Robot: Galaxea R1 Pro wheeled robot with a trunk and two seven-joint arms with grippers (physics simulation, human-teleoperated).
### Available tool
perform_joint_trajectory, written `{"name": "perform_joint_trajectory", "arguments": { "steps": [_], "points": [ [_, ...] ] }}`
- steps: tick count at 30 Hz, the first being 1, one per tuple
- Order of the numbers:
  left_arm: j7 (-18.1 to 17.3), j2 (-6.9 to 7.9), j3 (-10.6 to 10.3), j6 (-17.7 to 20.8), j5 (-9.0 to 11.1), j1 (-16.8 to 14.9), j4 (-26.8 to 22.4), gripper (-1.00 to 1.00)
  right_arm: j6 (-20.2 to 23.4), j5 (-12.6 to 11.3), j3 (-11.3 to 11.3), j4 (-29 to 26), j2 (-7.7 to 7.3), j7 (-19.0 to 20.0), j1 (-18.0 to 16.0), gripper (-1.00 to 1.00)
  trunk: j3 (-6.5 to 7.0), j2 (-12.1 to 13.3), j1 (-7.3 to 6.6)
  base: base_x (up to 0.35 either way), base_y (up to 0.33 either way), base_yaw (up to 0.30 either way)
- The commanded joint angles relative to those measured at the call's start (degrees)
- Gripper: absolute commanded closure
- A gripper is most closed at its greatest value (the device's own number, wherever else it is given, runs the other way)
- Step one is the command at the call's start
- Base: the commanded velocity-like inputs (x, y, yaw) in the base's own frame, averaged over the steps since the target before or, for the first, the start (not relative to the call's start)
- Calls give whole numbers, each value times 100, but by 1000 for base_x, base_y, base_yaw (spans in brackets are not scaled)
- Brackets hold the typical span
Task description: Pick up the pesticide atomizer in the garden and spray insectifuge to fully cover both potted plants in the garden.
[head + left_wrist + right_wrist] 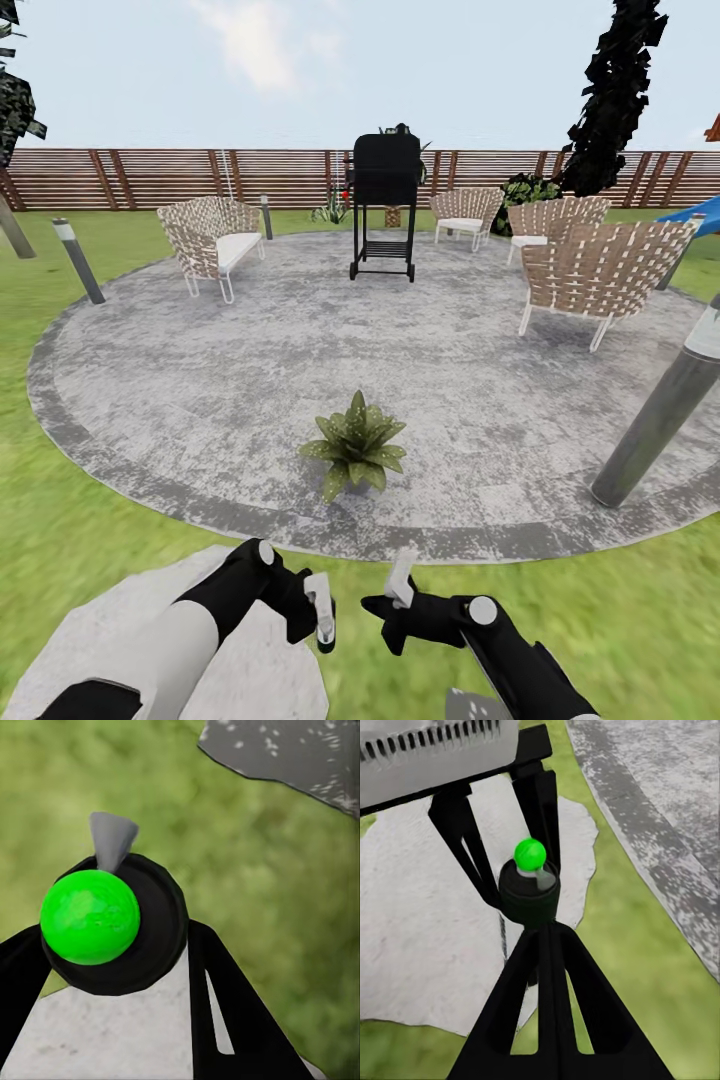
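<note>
A potted plant (355, 448) with speckled pointed leaves stands on the round patio (180, 400) just ahead of me. What looks like a second one (331, 209) stands far back by the fence. The pesticide atomizer (154, 945), a dark round body with a pale nozzle and a bright green ball on top, sits end-on between the fingers of my left gripper (322, 612), which touch both its sides. Seen from the right wrist, the atomizer (529, 900) lies just past my right gripper (544, 934), whose fingers are shut and empty. My right gripper (398, 596) faces the left one over the grass.
A tilted grey bollard lamp (655, 420) stands at the right patio edge and another (78, 262) at the left. A black grill (385, 205) and wicker chairs (212, 240) (600, 270) ring the far side. A stepping stone (110, 640) lies under my left arm.
</note>
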Motion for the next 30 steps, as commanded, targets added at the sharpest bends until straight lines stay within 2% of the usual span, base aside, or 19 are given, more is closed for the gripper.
{"name": "perform_joint_trajectory", "arguments": {
  "steps": [1, 4, 13, 14, 16, 19, 30],
  "points": [
    [-25, -2, -7, 29, -12, -1, -11, 100, -47, 60, -7, -2, 19, 7, -2, 100, -5, -2, -1, 0, 0, 0],
    [-31, -5, -7, 23, -12, -1, -11, 100, -47, 68, -7, -2, 63, 7, -2, 100, -5, -2, -1, 0, 0, 0],
    [-92, -14, -18, -48, -12, -1, -11, 100, -47, 78, -7, 6, 71, 7, -2, 100, -5, -2, -1, 0, 0, 0],
    [-95, -15, -49, -49, -12, -1, -11, 100, -47, 78, -7, 7, 71, 7, -2, 100, -5, -2, -1, 0, 0, 0],
    [-97, -21, -316, -50, -5, -1, -5, 100, -47, 78, -7, 7, 71, 7, -2, 100, -5, -2, -1, 0, 0, 0],
    [-94, -30, -526, -50, 23, -1, -5, 100, -47, 78, -7, 7, 71, 7, -2, 100, -5, -2, -1, 0, 0, 0],
    [-100, -74, -587, -49, 52, -1, -11, 100, -47, 85, -12, 7, 71, 7, -2, 100, -5, -2, -1, 0, 0, 0]
  ]
}}
